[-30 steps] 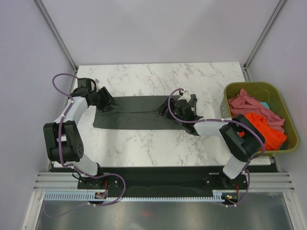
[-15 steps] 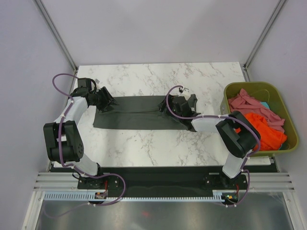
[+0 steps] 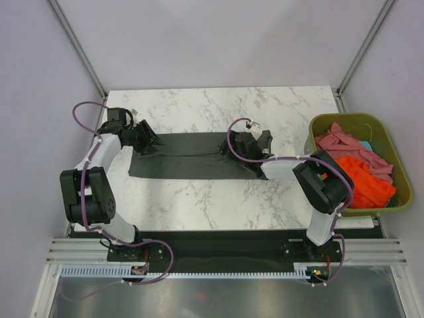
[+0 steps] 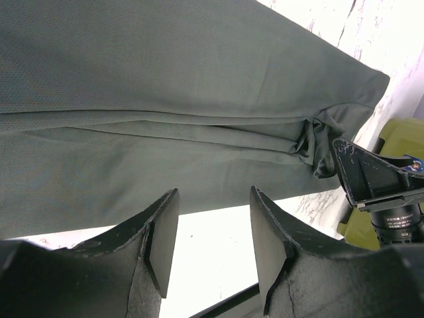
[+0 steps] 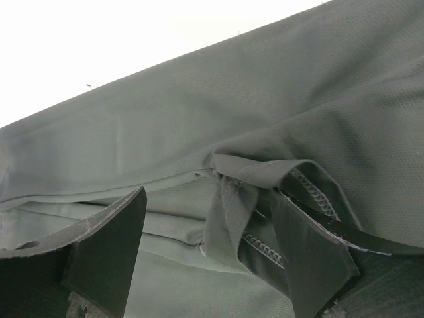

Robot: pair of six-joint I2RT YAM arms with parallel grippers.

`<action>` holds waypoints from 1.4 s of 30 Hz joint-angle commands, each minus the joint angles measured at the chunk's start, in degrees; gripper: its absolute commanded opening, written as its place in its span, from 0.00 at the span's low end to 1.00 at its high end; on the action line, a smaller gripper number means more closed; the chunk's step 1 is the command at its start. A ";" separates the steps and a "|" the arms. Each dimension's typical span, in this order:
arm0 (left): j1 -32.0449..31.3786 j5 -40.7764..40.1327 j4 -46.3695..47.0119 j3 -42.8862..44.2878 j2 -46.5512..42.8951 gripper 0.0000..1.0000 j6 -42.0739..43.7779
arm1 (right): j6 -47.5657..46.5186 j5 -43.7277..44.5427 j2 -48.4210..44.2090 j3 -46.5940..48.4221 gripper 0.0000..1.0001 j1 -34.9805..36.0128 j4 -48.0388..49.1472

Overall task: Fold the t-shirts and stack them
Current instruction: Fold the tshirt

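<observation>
Currently on the desk [image 3: 218, 106]: charcoal t-shirt [image 3: 185, 159], folded into a long flat band lying between the two arms.
Left jaws: parted, gripping nothing. The band's left end lies just at the fingertips, with bare desk in the gap.
Right jaws: spread wide, released. A bunched, stitched hem at the band's right end sits between them, unpinched.
Bin [image 3: 317, 126]: olive, at the desk's right edge, holding an orange t-shirt [image 3: 371, 182] and a pink t-shirt [image 3: 344, 142].

The right arm [image 3: 286, 165] hides one end of the charcoal t-shirt [image 3: 185, 162], which both wrist views crop.
</observation>
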 commanded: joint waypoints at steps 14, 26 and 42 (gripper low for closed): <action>-0.20 1.06 1.13 1.74 -0.65 0.54 1.47 | 0.83 -2.82 1.69 0.14 0.83 -0.04 8.47; -0.20 0.80 1.04 1.56 -0.82 0.54 1.47 | 1.53 -7.57 -0.86 -4.61 0.81 1.10 16.39; -1.52 -0.52 1.30 0.16 -2.23 0.55 1.73 | -3.65 -9.33 -1.22 -4.00 0.81 2.33 17.01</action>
